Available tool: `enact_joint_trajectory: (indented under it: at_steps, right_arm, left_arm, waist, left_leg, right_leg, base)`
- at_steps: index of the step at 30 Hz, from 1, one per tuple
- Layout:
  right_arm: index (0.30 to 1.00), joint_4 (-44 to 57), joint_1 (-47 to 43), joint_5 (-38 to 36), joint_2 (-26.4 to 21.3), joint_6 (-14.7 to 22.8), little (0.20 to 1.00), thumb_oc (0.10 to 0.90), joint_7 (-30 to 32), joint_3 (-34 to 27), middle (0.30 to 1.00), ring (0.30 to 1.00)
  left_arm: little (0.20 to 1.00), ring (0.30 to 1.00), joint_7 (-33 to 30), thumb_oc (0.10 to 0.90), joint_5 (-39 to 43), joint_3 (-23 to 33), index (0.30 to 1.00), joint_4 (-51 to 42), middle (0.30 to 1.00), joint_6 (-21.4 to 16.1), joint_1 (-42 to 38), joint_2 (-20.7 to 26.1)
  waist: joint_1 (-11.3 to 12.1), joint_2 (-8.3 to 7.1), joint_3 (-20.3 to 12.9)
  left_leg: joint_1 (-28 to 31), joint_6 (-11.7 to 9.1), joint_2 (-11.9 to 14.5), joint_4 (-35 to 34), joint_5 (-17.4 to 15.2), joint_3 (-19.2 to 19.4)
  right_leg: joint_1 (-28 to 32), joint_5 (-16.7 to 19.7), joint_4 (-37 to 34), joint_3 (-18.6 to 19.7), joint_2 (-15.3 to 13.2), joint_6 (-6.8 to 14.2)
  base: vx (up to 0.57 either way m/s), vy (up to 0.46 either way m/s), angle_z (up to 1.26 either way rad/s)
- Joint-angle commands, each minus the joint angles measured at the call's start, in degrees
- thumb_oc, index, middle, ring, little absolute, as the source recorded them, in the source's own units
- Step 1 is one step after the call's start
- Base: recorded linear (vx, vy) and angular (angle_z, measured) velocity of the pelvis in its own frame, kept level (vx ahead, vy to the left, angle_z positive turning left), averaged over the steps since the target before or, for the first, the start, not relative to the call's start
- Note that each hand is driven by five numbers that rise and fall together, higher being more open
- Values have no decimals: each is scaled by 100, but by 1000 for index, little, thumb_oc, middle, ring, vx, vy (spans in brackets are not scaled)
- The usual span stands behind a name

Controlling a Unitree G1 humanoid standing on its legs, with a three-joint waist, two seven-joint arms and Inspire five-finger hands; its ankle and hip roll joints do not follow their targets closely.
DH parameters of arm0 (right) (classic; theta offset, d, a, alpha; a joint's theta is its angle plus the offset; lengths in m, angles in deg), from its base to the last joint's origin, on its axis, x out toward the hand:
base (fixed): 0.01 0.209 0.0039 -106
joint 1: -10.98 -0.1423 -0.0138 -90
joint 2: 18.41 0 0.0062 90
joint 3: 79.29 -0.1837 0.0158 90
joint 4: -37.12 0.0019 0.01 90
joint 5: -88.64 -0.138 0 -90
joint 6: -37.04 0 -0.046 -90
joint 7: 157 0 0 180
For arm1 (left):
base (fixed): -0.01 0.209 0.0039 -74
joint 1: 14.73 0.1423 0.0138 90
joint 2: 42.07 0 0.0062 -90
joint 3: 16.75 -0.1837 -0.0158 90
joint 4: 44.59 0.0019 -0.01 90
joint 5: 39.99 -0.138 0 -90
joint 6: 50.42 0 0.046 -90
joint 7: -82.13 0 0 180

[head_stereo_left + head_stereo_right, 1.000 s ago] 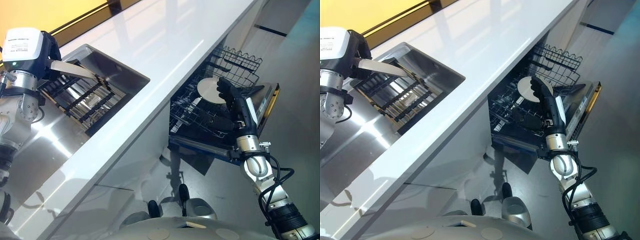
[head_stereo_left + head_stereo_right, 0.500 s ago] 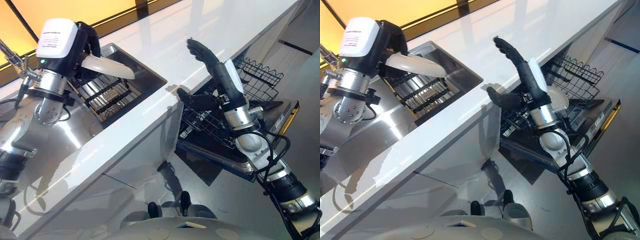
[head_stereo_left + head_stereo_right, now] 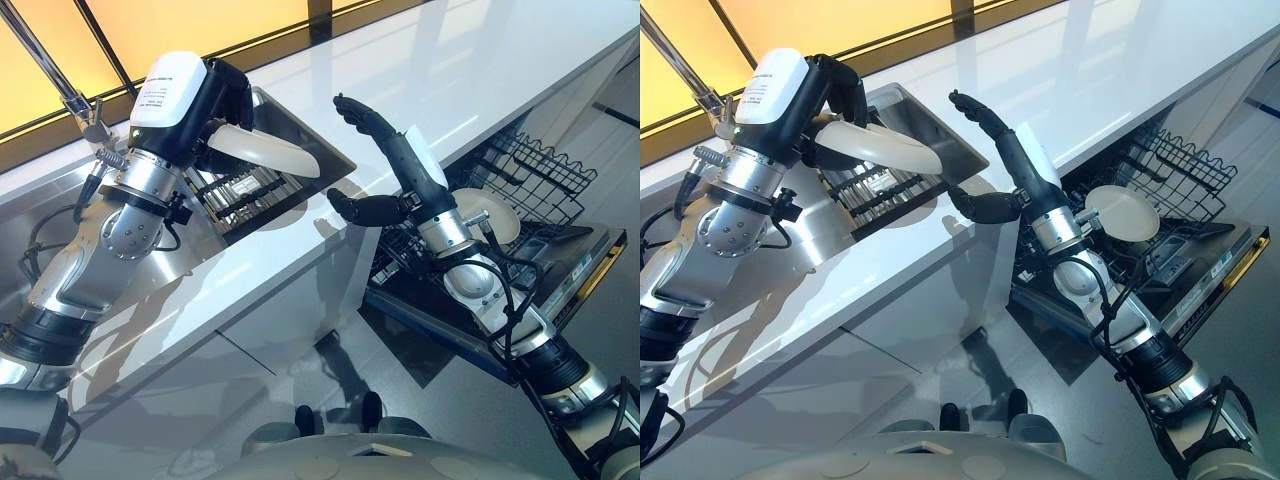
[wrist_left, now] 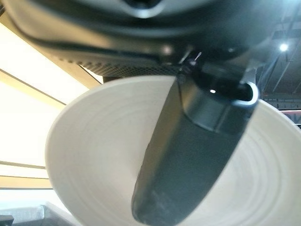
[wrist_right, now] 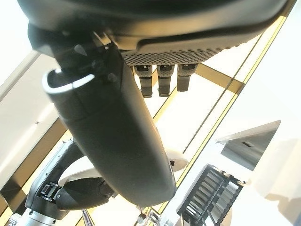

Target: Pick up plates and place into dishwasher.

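Nearest, down past the bench (image 3: 300, 270) front, the open dishwasher (image 3: 560, 300) has its wire rack (image 3: 1170, 175) pulled out, with one white plate in the rack (image 3: 1122, 212) standing among the tines. Above the bench edge the right hand (image 3: 385, 165) is raised with fingers straight and spread and the thumb out to the side, holding nothing. Farther back, over the sink (image 3: 940, 140) and its dark drying rack (image 3: 235, 190), the left hand (image 3: 830, 100) pinches a white plate (image 3: 262, 152) by its rim, thumb pressed across the plate's face.
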Motion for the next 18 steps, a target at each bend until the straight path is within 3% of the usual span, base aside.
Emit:
enact_joint_trajectory:
  at_steps: [1, 7, 9, 12, 15, 16, 18]
  right_arm:
    - [900, 431, -801, 2, 159, 297, 900, 800, 161, 65, 900, 900]
    - [900, 430, -822, -6, 451, 189, 900, 800, 311, 124, 900, 900]
    - [596, 422, -843, -20, 558, 103, 546, 446, 419, 160, 596, 596]
    - [540, 378, -807, -32, 639, 98, 480, 380, 470, 155, 540, 540]
    - [404, 357, -784, -60, 689, 80, 321, 221, 534, 174, 404, 404]
    - [300, 346, -772, -60, 703, 78, 200, 100, 536, 168, 300, 300]
    - [300, 326, -730, -41, 750, 77, 200, 100, 530, 143, 300, 300]
  left_arm:
    - [200, 300, -223, 100, 333, -17, 300, -208, 300, -237, -762, 2]
    - [200, 300, 42, 100, 599, -189, 300, -364, 300, -335, -729, -364]
    - [200, 300, 250, 100, 865, -284, 300, -407, 300, -355, -723, -522]
    - [200, 300, 379, 100, 918, -355, 300, -521, 300, -381, -675, -692]
    - [200, 300, 382, 100, 934, -455, 300, -552, 300, -396, -706, -796]
    - [200, 300, 371, 100, 959, -480, 300, -556, 300, -400, -722, -814]
    - [200, 300, 348, 100, 964, -538, 300, -586, 300, -374, -780, -891]
  waist:
    - [65, -55, -788]
    - [82, -55, -780]
    - [80, -54, -775]
    - [72, -54, -769]
    - [48, -58, -764]
    - [44, -59, -767]
    - [22, -63, -767]
  left_leg:
    - [-150, -19, -90, 129, -386, 259]
    - [-155, -3, -107, 116, -381, 246]
    - [-157, 5, -104, 115, -383, 256]
    - [-151, 7, -97, 106, -387, 269]
    - [-133, 5, -86, 87, -391, 298]
    - [-129, 5, -83, 84, -393, 304]
    - [-117, 3, -73, 74, -393, 324]
  right_leg:
    - [154, -636, 341, -80, -1, 396]
    - [154, -613, 319, -83, -8, 401]
    - [153, -615, 317, -75, -9, 398]
    - [151, -612, 302, -61, -3, 395]
    - [172, -606, 269, -47, 5, 394]
    - [177, -605, 262, -46, 7, 395]
    - [184, -602, 256, -39, 14, 397]
  base:
    - [-8, 9, 7]
    - [-1, 1, 1]
    - [0, 0, 0]
    - [0, 0, 0]
    - [0, 0, 0]
    - [0, 0, 0]
    - [0, 0, 0]
